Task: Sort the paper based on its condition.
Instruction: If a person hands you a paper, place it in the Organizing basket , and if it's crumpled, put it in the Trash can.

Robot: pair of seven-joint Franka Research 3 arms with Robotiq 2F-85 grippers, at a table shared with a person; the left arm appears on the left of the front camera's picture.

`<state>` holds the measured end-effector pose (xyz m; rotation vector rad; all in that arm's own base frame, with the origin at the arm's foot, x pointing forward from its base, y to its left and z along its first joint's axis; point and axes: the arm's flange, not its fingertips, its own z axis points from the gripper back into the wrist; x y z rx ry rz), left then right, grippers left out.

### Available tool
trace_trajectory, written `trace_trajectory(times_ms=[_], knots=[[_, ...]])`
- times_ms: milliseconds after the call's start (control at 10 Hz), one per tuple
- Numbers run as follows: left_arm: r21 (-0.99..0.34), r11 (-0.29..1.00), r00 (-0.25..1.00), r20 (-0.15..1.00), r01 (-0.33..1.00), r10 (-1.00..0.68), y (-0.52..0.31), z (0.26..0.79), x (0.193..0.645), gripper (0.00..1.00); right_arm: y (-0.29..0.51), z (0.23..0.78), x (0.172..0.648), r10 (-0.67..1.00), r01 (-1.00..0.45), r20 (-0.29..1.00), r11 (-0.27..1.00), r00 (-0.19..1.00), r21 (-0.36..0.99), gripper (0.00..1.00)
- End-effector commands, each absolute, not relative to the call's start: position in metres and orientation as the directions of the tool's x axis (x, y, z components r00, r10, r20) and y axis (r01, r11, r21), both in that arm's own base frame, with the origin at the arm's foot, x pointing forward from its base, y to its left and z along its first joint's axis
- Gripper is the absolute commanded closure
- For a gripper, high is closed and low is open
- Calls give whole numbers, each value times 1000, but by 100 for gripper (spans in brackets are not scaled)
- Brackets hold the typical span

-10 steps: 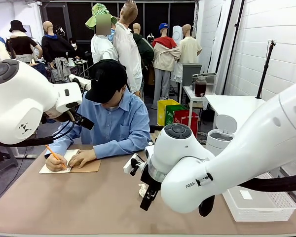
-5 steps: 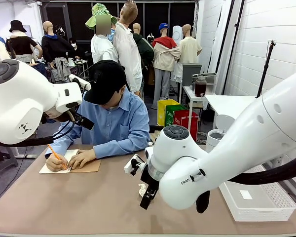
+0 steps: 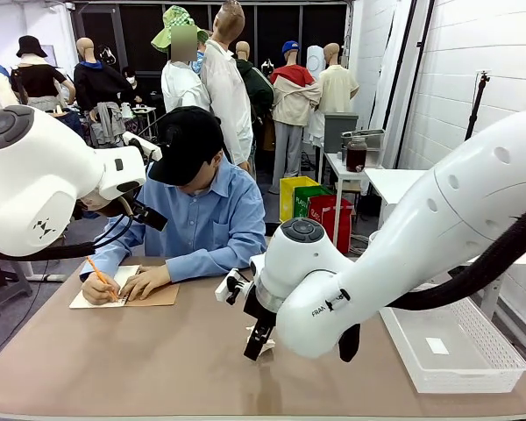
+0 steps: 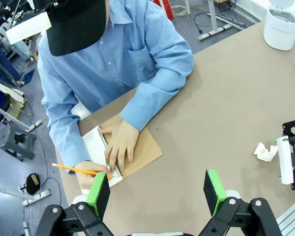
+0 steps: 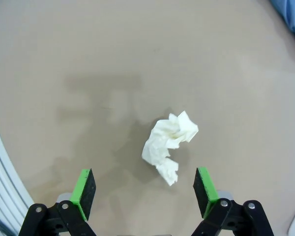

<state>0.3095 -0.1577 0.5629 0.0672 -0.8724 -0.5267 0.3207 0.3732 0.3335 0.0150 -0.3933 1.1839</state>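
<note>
Right gripper (image 5: 144, 191) hung wide open over the crumpled paper (image 5: 168, 141), nothing held
The wad lay on the tan table (image 5: 64, 49) just ahead of the green pads (image 5: 84, 187), off-centre toward one pad; closing there could have caught only a loose lobe or nudged the light wad away. Left gripper (image 4: 157, 191) was also open and empty, looking down at the person's hand (image 4: 119, 147) on the spiral notebook (image 4: 143, 153); a descent there risked contact
</note>
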Motion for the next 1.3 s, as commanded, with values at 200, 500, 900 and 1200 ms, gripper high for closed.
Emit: trace_trajectory(times_ms=[200,500,900,1200], knots=[[281,866,515,712,415,-478,-157,563,310,0,387,315,335,906,-904,312,362,285,-226,0],[281,866,515,712,415,-478,-157,563,310,0,386,308,338,911,-908,274,368,309,-201,0],[281,866,515,712,415,-478,-157,563,310,0,384,305,347,914,-908,244,374,326,-189,0],[281,866,515,712,415,-478,-157,563,310,0,384,298,357,904,-918,246,382,348,-104,0]])
